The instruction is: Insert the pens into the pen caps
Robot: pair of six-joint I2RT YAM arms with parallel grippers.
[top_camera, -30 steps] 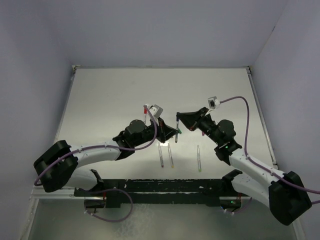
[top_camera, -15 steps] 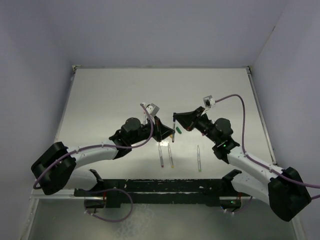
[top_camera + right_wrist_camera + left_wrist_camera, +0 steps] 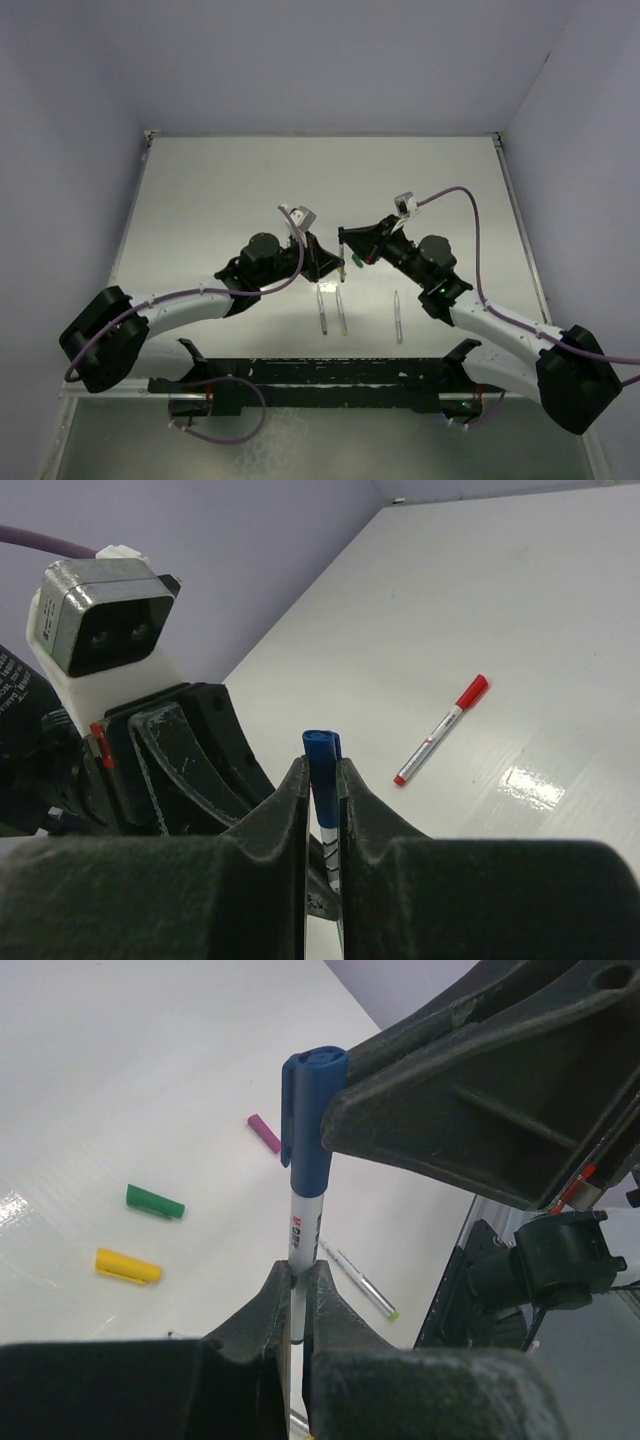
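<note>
Closest to the bases, on the glossy white table (image 3: 220, 200), I see a first pen (image 3: 322, 312), a second pen (image 3: 341, 312) just beside it, and a third pen (image 3: 398, 318) apart to the right. All are thin and silvery.

Beyond them the two arms meet. My left gripper (image 3: 300, 1282) is closed tight on the white printed barrel of the held pen (image 3: 302, 1230), which stands upright. Its matte black fingers look rough and scratched. My right gripper (image 3: 322, 772) is pinched on the blue cap (image 3: 310, 1110), a stubby plastic piece with a clip, sitting on the top of this pen.

Behind the pen, in the left wrist view, lie a yellow cap (image 3: 127, 1266), a green cap (image 3: 155, 1202) and a purple cap (image 3: 264, 1133). A red-capped pen (image 3: 440, 730) lies in the right wrist view.

Compared with one second ago, both grippers have shifted to the left. The three lying pens did not move.
</note>
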